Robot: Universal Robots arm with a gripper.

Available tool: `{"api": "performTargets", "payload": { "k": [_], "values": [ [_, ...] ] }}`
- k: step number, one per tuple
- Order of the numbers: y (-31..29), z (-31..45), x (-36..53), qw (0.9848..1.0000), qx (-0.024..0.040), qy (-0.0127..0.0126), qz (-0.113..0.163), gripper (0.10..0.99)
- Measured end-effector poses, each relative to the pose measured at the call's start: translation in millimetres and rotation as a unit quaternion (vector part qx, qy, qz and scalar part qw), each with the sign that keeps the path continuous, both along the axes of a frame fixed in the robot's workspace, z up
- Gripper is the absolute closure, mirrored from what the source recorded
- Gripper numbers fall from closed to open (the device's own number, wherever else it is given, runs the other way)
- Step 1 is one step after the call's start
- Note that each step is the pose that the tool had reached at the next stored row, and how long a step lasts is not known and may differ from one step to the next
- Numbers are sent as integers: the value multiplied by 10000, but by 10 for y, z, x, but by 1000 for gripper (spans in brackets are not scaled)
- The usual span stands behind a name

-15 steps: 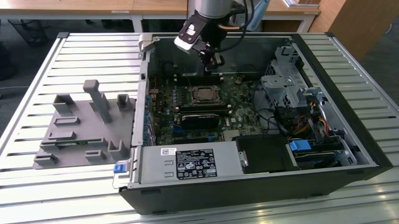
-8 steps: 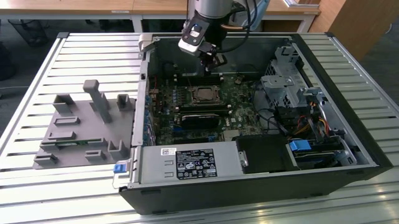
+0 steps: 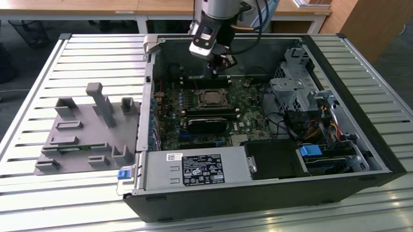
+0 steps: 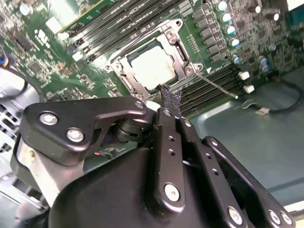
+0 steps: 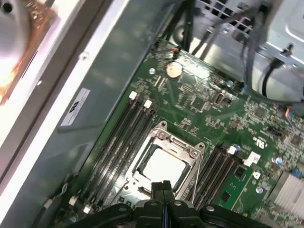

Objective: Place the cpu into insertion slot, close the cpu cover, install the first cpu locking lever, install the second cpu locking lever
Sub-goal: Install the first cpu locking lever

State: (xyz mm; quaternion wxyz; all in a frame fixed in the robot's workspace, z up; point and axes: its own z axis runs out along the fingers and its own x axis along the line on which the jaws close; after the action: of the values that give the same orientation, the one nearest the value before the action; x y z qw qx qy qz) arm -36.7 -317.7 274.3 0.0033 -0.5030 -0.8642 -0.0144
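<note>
Gripper point(image 4: 171, 97) linkage sits closest to the lens in both wrist views; black fingers point(image 5: 160, 189) pressed together, tips padded, nothing between them. Tool closed and empty.

Cpu point(image 4: 153, 66): pale square top, lying flat in the insertion slot point(image 4: 124, 78) on the green circuit board point(image 3: 252, 116).

Cpu cover point(image 4: 176, 45): down over the chip, which shows through its window.

One thin locking lever point(image 4: 217, 85) angles out from a corner of the socket across the memory slots point(image 4: 209, 88), its free end apart from the socket frame.

Fingertips hover just above the socket's edge; contact with the cover cannot be told.

Arm pose, exterior view: arm point(image 3: 216, 12) descends almost vertically from the far side, gripper point(image 3: 223, 70) pointing down inside the open computer case point(image 3: 361, 121), just far of the socket.

Surroundings: grey power-supply box point(image 3: 193, 169) at the case's near wall; grey fixture plate point(image 3: 84, 130) on the slatted table point(image 3: 38, 193), on the exterior view's left.
</note>
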Motion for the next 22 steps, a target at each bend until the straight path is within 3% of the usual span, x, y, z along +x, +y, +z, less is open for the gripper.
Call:
{"api": "performTargets", "payload": {
  "k": [6, 12, 17, 22],
  "values": [
    [0, -2, 0, 9985, 0, 0, 540, 980],
    [0, -2, 0, 9946, 0, 0, 1041, 980],
    [0, -2, 0, 9900, 0, 0, 1409, 980],
    [0, -2, 0, 9833, -1, -4, 1820, 980]
  ]
}}
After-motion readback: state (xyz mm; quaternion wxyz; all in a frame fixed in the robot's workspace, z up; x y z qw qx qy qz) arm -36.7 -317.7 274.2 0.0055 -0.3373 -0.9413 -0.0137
